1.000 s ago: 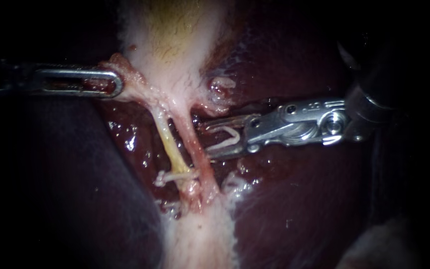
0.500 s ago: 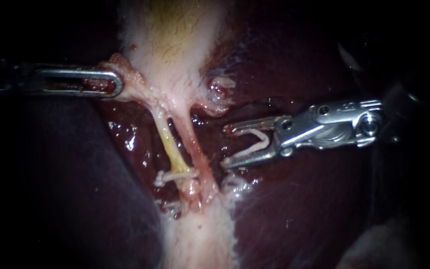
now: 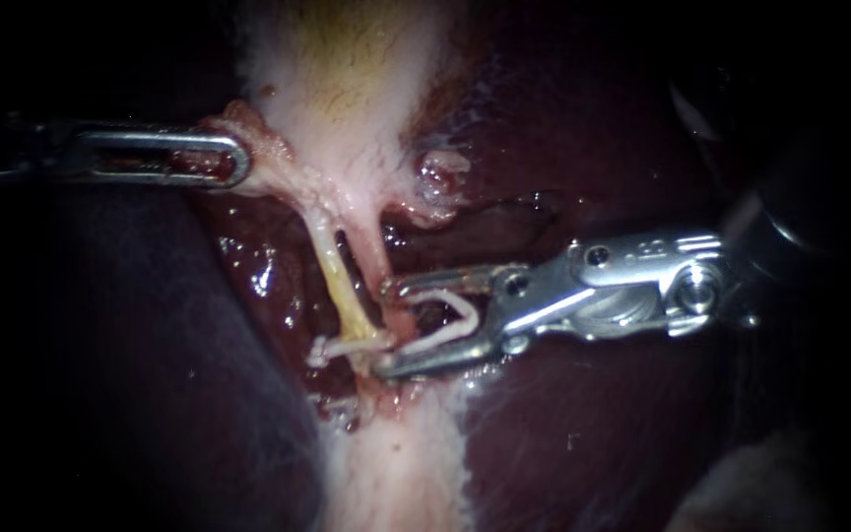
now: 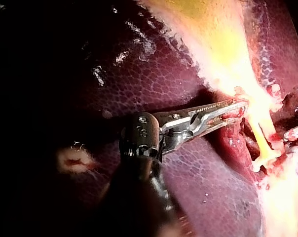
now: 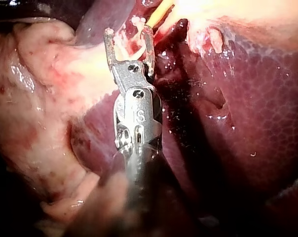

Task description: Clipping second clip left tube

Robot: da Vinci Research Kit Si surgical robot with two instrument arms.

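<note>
Two tubes run down from the pale gallbladder [image 3: 347, 89]: a yellowish left tube [image 3: 340, 286] and a pink right tube [image 3: 374, 258]. A white clip [image 3: 345, 347] sits across the left tube's lower end. My right instrument [image 3: 384, 328] comes in from the right with its jaws wide apart, holding a white open clip [image 3: 445, 320] between them. The jaws straddle the pink tube, and their tips reach the left tube beside the seated clip. My left instrument [image 3: 233, 160] is shut on tissue at the gallbladder's edge and holds it to the left. The right wrist view shows the loaded jaws [image 5: 128, 35] at the tubes.
Dark red liver [image 3: 593, 433] lies all around, wet and glistening beside the tubes. A pale band of tissue [image 3: 396, 463] continues below the tubes. A small ragged nub of tissue [image 3: 437, 175] sits right of the gallbladder. In the left wrist view, liver [image 4: 154, 74] lies under the shaft.
My right instrument drew back to the right, then came forward and lower; its loaded jaws now sit around the pink tube level with the seated clip. The left instrument has barely moved.
</note>
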